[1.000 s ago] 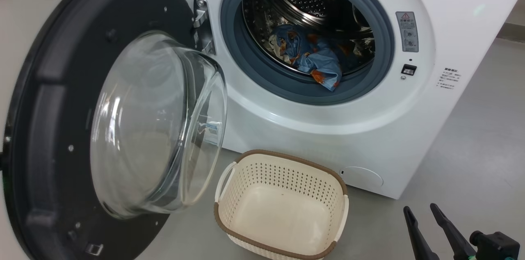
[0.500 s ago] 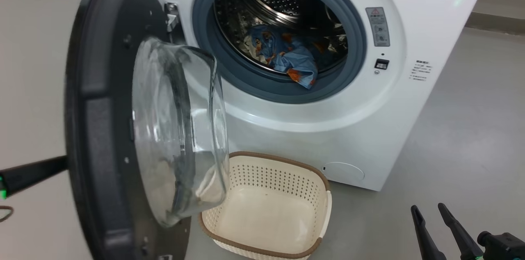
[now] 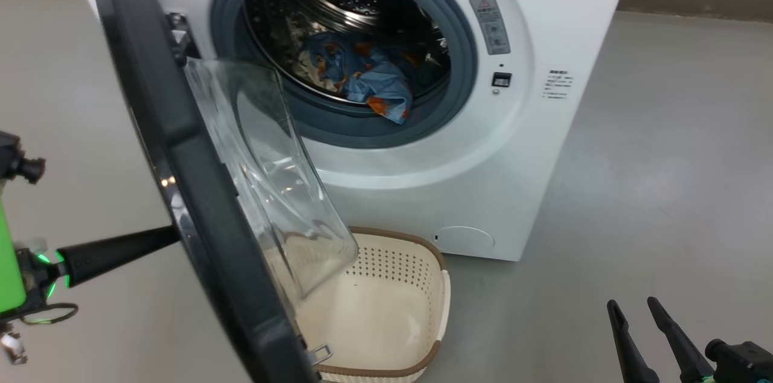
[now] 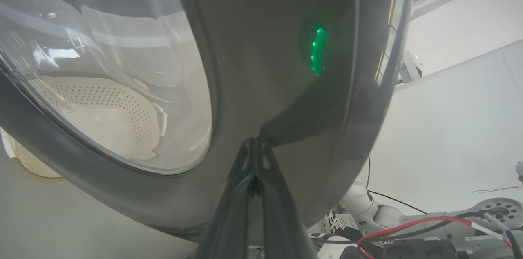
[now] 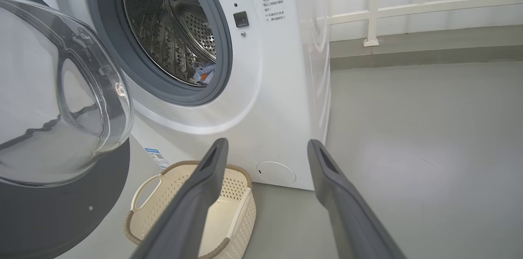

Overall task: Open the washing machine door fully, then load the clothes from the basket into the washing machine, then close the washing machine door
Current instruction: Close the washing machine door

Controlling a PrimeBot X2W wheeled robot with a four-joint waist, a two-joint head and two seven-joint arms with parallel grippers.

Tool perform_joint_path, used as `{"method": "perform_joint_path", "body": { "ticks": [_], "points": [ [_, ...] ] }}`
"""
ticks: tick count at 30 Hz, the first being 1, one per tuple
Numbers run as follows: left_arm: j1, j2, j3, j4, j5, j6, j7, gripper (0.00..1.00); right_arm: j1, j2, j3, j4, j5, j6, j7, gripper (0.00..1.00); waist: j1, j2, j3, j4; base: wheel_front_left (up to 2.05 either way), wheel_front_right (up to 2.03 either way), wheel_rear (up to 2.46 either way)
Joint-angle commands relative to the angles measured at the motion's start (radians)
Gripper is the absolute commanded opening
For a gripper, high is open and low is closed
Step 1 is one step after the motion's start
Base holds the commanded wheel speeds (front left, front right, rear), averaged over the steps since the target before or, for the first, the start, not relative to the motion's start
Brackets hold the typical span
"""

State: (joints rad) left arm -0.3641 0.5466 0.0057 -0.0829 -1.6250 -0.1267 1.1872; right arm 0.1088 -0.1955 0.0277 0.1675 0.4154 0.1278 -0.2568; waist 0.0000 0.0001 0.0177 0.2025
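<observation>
The washing machine [image 3: 543,147] stands with its door [image 3: 181,129] swung about halfway, the black rim edge-on and the glass bowl [image 3: 272,177] over the basket. Blue clothes [image 3: 368,78] with orange prints lie in the steel drum, one corner hanging over the grey gasket. The cream basket [image 3: 438,286] on the floor below looks empty. My left gripper [image 3: 174,234] is shut, its tips against the door's outer black face [image 4: 265,67]. At the lower right, my right gripper [image 3: 633,304] is open and holds nothing, well away from the machine.
Grey floor spreads to the right of the machine. A white railing [image 5: 372,18] and a low kerb run along the back wall. A round cap [image 3: 465,241] sits low on the machine's front. My own base and cables [image 4: 408,226] lie behind the door.
The head camera has shifted. The door has swung from wide open toward the opening and now stands edge-on. My left gripper has come into view behind it. The right gripper has moved a little sideways.
</observation>
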Motion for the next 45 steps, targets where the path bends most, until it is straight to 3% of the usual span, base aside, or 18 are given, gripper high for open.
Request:
{"method": "perform_joint_path", "body": {
  "ticks": [1, 19, 30, 36, 45],
  "points": [
    [-0.072, 0.030, 0.039, -0.034, 0.005, -0.004, -0.009, 0.00, -0.022, -0.020, 0.020, -0.026, -0.007, 0.003, -0.005, 1.00, 0.0000, -0.0001, 0.011, -0.031, 0.00, 0.00, 0.00],
    [-0.219, -0.092, -0.027, 0.042, 0.090, -0.004, -0.117, 0.00, -0.050, -0.013, 0.024, -0.028, -0.010, 0.003, -0.005, 1.00, 0.0000, -0.0001, 0.047, -0.181, 0.00, 0.00, 0.00],
    [-0.294, -0.119, -0.033, 0.120, 0.142, -0.004, -0.208, 0.00, -0.060, 0.003, 0.022, -0.032, -0.014, 0.003, -0.005, 1.00, 0.0000, -0.0001, 0.063, -0.268, 0.00, 0.00, 0.00],
    [-0.304, -0.124, -0.046, 0.139, 0.145, -0.004, -0.230, 0.00, -0.060, 0.008, 0.016, -0.032, -0.015, 0.003, -0.005, 1.00, 0.0000, -0.0001, 0.066, -0.273, 0.00, 0.00, 0.00],
    [-0.234, -0.097, -0.047, 0.115, 0.138, -0.004, -0.237, 0.00, -0.051, 0.010, 0.010, -0.031, -0.017, 0.003, -0.005, 1.00, 0.0000, -0.0001, 0.053, -0.229, 0.00, 0.00, 0.00]
  ]
}}
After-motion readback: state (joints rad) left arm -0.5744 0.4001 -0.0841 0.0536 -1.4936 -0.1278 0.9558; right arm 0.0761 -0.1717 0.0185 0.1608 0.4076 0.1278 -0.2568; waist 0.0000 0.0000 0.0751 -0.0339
